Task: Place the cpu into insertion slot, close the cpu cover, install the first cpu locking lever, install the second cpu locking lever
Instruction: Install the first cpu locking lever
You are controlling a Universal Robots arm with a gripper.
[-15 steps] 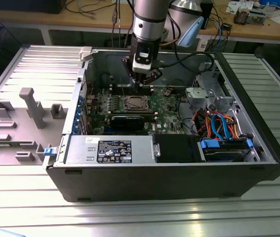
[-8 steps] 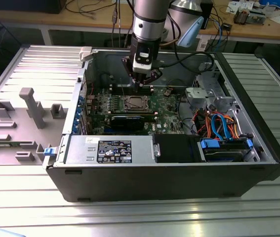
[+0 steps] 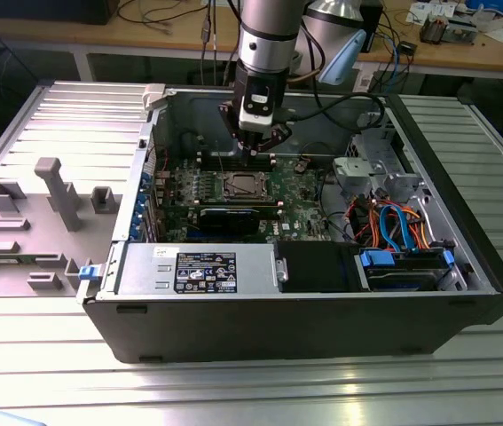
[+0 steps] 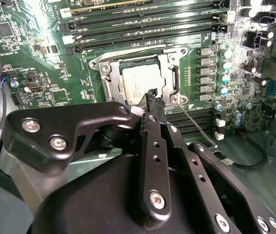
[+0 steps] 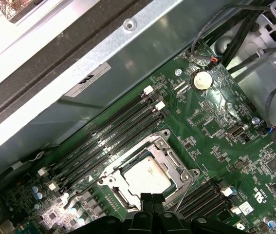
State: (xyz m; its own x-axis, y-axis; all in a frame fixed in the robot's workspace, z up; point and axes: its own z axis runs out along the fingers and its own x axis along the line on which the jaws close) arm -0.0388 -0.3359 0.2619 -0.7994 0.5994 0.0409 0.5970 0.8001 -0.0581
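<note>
one cpu (image 4: pixel 138 82) sits in the insertion slot (image 3: pixel 224 186), cpu cover (image 4: pixel 173 78) flat around it; the gripper (image 4: pixel 152 96), fingers closed narrow, hangs at the slot's 1 o'clock in the exterior view.

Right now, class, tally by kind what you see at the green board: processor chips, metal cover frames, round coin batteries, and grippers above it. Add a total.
cpu: 1
cpu cover: 1
coin battery: 1
gripper: 1
Total: 4
</note>
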